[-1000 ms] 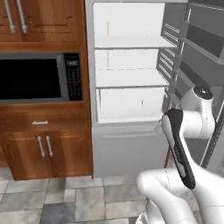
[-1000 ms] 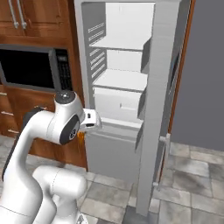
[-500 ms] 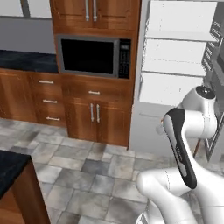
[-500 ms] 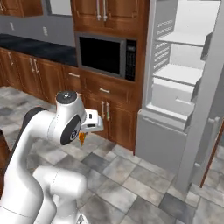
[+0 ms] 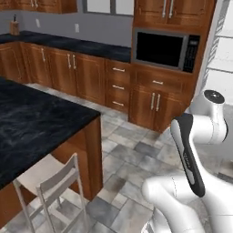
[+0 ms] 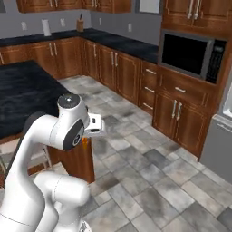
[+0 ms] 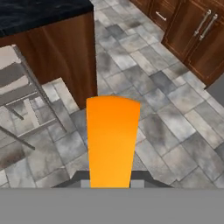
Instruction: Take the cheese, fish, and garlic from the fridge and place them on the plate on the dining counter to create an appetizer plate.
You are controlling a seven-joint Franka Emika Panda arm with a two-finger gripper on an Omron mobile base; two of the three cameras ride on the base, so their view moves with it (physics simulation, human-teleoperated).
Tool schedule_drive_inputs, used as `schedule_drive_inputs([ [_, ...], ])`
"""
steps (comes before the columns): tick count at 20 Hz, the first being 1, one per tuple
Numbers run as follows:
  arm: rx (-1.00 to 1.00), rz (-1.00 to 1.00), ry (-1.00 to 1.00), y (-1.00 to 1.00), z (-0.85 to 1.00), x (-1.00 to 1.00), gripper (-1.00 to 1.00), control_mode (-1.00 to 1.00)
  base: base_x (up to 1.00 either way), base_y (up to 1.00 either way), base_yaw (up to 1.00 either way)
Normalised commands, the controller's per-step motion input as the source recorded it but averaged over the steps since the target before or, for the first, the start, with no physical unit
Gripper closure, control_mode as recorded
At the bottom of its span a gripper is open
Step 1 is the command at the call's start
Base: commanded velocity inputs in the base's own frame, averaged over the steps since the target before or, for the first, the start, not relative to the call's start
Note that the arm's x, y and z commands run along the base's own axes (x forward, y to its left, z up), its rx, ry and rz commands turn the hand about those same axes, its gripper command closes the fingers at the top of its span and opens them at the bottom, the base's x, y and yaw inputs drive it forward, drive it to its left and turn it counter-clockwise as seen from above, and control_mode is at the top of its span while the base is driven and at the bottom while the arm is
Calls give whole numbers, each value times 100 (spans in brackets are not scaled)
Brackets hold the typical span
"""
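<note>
Swung from fridge toward the dining counter [image 5: 41, 118] | our pincer [image 7: 113, 183] grips cheese [image 7: 112, 142] | next: find plate, set it down

Even, flat rendered light, no clear source. Soft shadows under dining counter [image 5: 41, 123] overhang. Faint sheen on black marbled top. All views slightly soft, coarse-textured; no glare.

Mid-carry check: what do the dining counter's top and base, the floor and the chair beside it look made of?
Dining counter: top looks like polished black stone, going by its pale marbled veining; the base looks like reddish-brown wood with faint grain. Floor: grey stone-look tiles, mottled, with visible grout lines. Chair: pale grey with thin slats, possibly painted wood or metal; the render leaves that open.
</note>
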Motion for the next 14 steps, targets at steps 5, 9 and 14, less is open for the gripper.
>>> schedule_drive_inputs([
  [5, 0, 0, 0, 0, 0, 0, 100, 100, -100, 38, 56],
  [9, 0, 0, 0, 0, 0, 0, 100, 100, -93, 68, 55],
  [14, 0, 0, 0, 0, 0, 0, 100, 100, -67, 90, 49],
])
